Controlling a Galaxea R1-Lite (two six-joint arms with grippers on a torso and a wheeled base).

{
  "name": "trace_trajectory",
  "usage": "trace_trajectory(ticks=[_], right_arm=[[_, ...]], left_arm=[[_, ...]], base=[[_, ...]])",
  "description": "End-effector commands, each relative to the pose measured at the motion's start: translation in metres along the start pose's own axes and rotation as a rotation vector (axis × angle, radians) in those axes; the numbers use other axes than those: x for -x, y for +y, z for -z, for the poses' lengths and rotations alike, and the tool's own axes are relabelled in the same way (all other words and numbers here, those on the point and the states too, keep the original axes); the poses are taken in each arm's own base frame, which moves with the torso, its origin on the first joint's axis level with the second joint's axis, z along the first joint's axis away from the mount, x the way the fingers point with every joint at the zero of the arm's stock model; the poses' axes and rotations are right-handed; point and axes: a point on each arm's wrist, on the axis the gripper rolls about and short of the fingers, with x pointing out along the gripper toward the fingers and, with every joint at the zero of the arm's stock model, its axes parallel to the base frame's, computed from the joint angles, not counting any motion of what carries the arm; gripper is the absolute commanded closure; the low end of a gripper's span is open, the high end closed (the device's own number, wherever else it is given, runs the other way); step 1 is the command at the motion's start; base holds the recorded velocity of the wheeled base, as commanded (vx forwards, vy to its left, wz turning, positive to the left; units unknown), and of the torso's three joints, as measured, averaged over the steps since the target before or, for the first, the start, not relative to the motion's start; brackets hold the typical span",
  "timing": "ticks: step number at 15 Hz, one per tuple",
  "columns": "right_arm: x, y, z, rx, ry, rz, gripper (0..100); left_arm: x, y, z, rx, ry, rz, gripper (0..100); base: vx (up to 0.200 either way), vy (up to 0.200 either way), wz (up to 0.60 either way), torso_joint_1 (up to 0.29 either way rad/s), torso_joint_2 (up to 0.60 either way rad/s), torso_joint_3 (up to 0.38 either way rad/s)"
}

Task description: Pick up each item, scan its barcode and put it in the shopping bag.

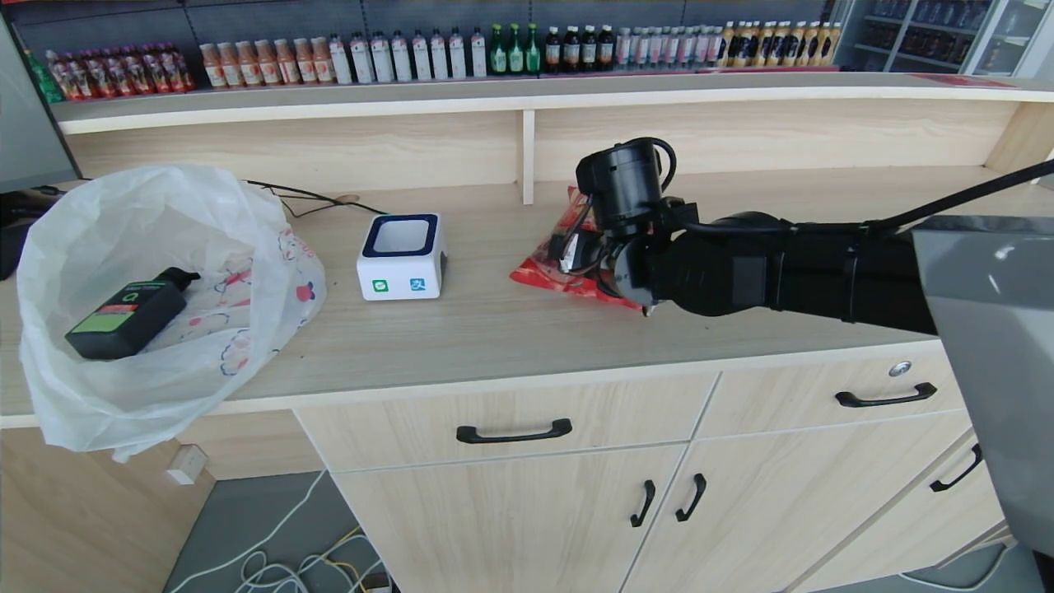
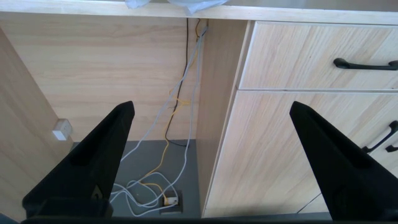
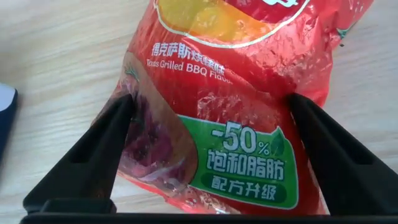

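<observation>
while a red snack bag (image 1: 550,265) lies on the pale wooden surface (image 1: 461,329), right of its middle, the right gripper (image 1: 580,251) sits over it on the end of a black arm reaching in from the right. seen from the wrist, this gripper (image 3: 211,106) has its two black fingers (image 3: 93,168) spread apart, one at each side edge of the snack bag (image 3: 242,56); whether they press on the foil i cannot tell.

to the left of the snack bag, apart from it, stands a small white scanner (image 1: 401,256) with a dark-framed window on top. further left, at the end of the surface, a thin white shopping bag (image 1: 58,239) stands open, its lower part drooping over the front edge. a dark bottle (image 1: 128,315) with a green label lies inside it on its side.

the left gripper (image 2: 211,107) hangs below the surface, facing the wooden cupboard front, its fingers wide apart and holding nothing. a drawer (image 2: 298,56) with a black handle is before it, and loose cables (image 2: 149,186) trail on the floor.

behind the surface, a raised shelf (image 1: 510,86) carries a long row of bottles.
</observation>
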Motion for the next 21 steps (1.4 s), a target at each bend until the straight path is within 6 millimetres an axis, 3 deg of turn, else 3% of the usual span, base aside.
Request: trace_trajectory(ticks=[1, 2, 3, 9, 16, 18, 21], right_arm=[[-0.003, 0.002, 0.004, 0.021, 0.007, 0.000, 0], [-0.002, 0.002, 0.005, 0.034, 0.006, -0.002, 0], [-0.002, 0.003, 0.005, 0.042, 0.006, -0.003, 100], [0.004, 0.006, 0.003, 0.053, -0.001, -0.013, 100], [0.046, 0.006, -0.039, -0.002, -0.087, -0.068, 100], [0.053, 0.000, -0.032, 0.024, -0.052, -0.061, 100], [0.048, 0.000, -0.019, 0.017, -0.076, -0.078, 100]], left_arm=[[0.000, 0.000, 0.000, 0.000, 0.000, 0.000, 0], [0.000, 0.000, 0.000, 0.000, 0.000, 0.000, 0], [0.000, 0.000, 0.000, 0.000, 0.000, 0.000, 0], [0.000, 0.000, 0.000, 0.000, 0.000, 0.000, 0], [0.000, 0.000, 0.000, 0.000, 0.000, 0.000, 0], [0.000, 0.000, 0.000, 0.000, 0.000, 0.000, 0], [0.000, 0.000, 0.000, 0.000, 0.000, 0.000, 0]], base=[[0.000, 0.000, 0.00, 0.000, 0.00, 0.000], [0.000, 0.000, 0.00, 0.000, 0.00, 0.000], [0.000, 0.000, 0.00, 0.000, 0.00, 0.000], [0.000, 0.000, 0.00, 0.000, 0.00, 0.000], [0.000, 0.000, 0.00, 0.000, 0.00, 0.000], [0.000, 0.000, 0.00, 0.000, 0.00, 0.000], [0.000, 0.000, 0.00, 0.000, 0.00, 0.000]])
